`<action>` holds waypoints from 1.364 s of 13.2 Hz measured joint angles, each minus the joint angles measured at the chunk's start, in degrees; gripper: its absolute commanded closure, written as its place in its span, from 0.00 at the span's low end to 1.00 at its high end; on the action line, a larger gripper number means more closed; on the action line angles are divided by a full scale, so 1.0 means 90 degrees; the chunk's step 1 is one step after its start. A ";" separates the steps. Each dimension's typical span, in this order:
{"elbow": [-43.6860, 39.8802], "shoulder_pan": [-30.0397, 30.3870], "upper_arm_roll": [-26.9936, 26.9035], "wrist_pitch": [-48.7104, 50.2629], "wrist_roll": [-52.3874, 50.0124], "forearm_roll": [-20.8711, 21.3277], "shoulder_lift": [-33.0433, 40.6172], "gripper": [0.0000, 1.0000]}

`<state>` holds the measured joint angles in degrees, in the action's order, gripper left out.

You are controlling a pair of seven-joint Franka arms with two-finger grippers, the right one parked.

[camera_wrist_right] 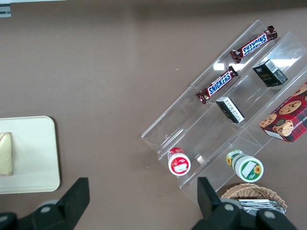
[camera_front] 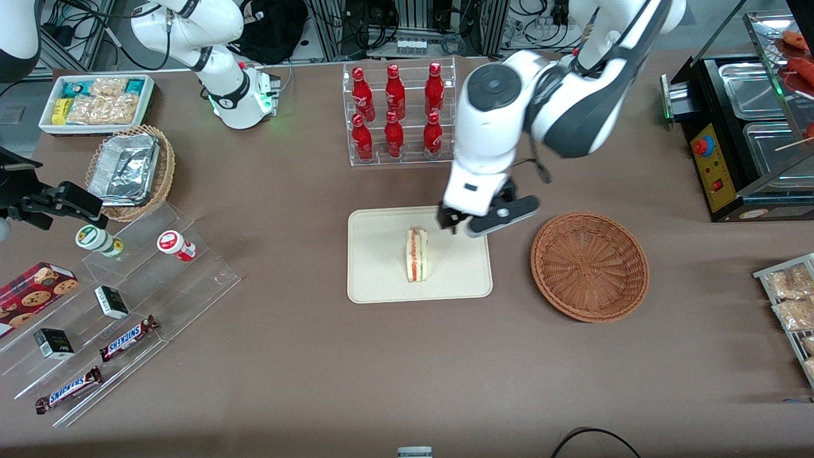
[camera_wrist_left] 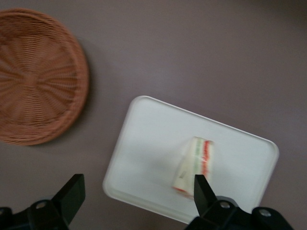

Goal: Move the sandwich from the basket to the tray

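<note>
We see the sandwich [camera_front: 418, 255] lying on the tray [camera_front: 375, 280], the basket [camera_front: 589, 265] empty. Our claw [camera_front: 459, 224] hangs open above the tray's edge; we should lift straight clear.

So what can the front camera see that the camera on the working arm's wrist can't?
Of the two, only the front view shows the rack of red bottles, the Snickers bars, the cookie box and the tan basket with foil containers. The wrist view shows the gripper from above, its fingers spread open over the table and tray edge. Both show the sandwich lying on the tray, and the empty basket beside the tray.
</note>
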<state>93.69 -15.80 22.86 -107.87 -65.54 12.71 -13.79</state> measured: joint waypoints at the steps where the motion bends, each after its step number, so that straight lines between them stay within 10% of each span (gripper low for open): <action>1: 0.0135 0.0224 -0.0008 0.0236 0.0187 -0.0033 0.0277 0.00; 7: 0.0261 0.2068 -0.0072 0.1830 0.3398 -0.1235 0.1518 0.00; 12: 0.0256 0.3442 -0.0096 0.3117 0.6043 -0.1323 0.2463 0.00; 18: -0.0122 0.3515 -0.0120 0.3210 0.6556 -0.1335 0.2464 0.00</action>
<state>92.59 15.83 21.78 -78.97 -6.54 0.70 8.39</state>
